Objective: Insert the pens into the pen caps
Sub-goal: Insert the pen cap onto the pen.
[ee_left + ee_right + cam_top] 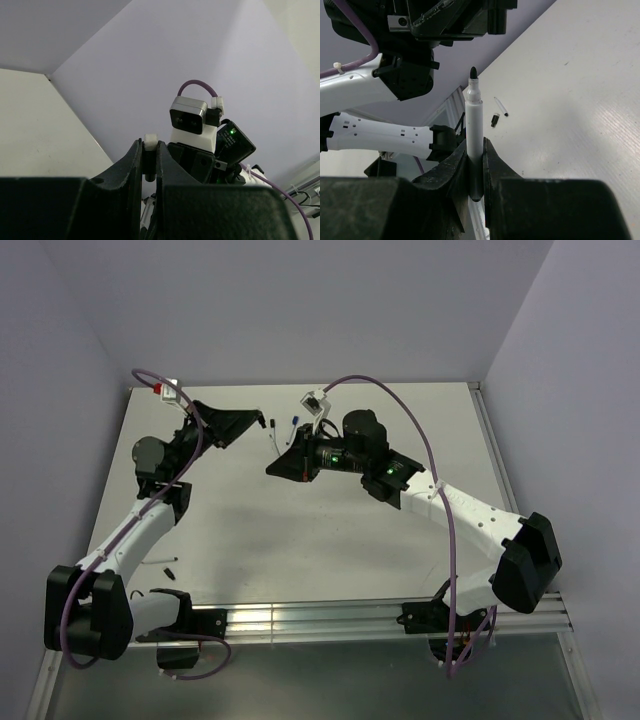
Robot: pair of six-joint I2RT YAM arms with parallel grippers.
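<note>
My right gripper is shut on a white-barrelled pen that stands upright between the fingers, dark tip uppermost. My left gripper is shut on a small black pen cap with a white end. In the top view the left gripper and right gripper face each other above the far middle of the table, a short gap apart. Two loose pens lie at the back of the table. Another pen and a black cap lie side by side near the left arm.
The white table is boxed in by lilac walls at the back and sides. A metal rail runs along the near edge by both arm bases. The right wrist camera looms close in front of the left gripper.
</note>
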